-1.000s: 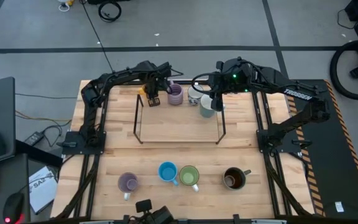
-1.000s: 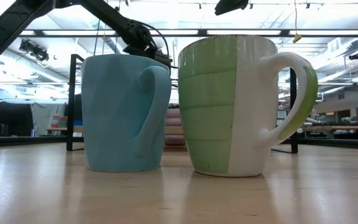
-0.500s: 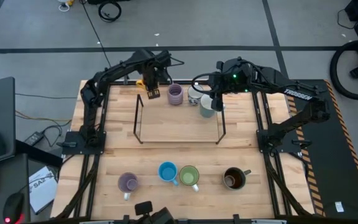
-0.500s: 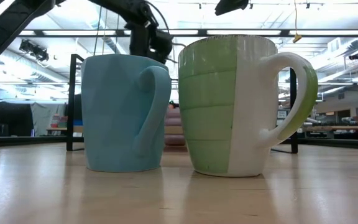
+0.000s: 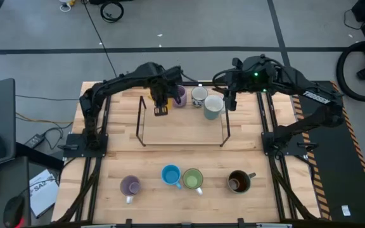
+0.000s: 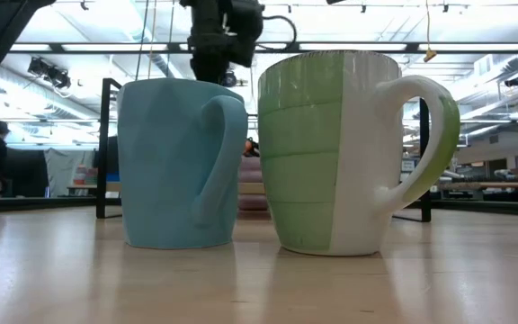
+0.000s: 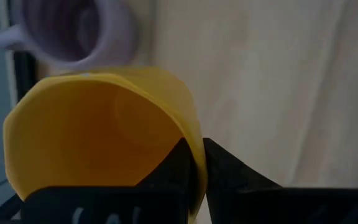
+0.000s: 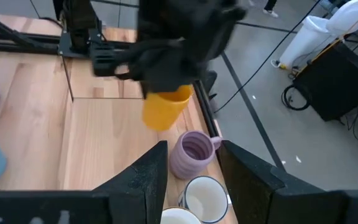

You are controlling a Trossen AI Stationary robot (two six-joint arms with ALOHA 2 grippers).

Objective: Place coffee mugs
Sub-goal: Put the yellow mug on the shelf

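Note:
My left gripper (image 5: 161,109) hangs over the far left part of the table, shut on a yellow mug (image 8: 165,107), which is up in the air beside the lavender mug (image 5: 179,96). A white patterned mug (image 5: 199,96) and a pale grey mug (image 5: 213,106) stand next to the lavender one. My right gripper (image 8: 194,180) is open above these far mugs and holds nothing. On the near side stand another lavender mug (image 5: 130,186), a blue mug (image 5: 170,175), a green mug (image 5: 192,179) and a dark brown mug (image 5: 238,182), all on their bases. My left gripper pinches the yellow mug's rim wall (image 7: 193,149), one finger inside the mug and one outside. The fingers come from above, pointing down. The mug hangs below them, mouth up and slightly tilted, clear of the table.
A black wire frame (image 5: 182,144) stands across the middle of the wooden table (image 5: 170,158), with bare wood inside it. In the low view the blue mug (image 6: 183,162) and green mug (image 6: 349,153) fill the foreground. Cables and equipment lie beyond the table's far edge.
My left gripper has risen with the yellow mug, lifting it off the table, and has gone toward the near edge and a little to the right, beside the lavender mug. My right gripper has drawn back slightly toward the table's right, still open.

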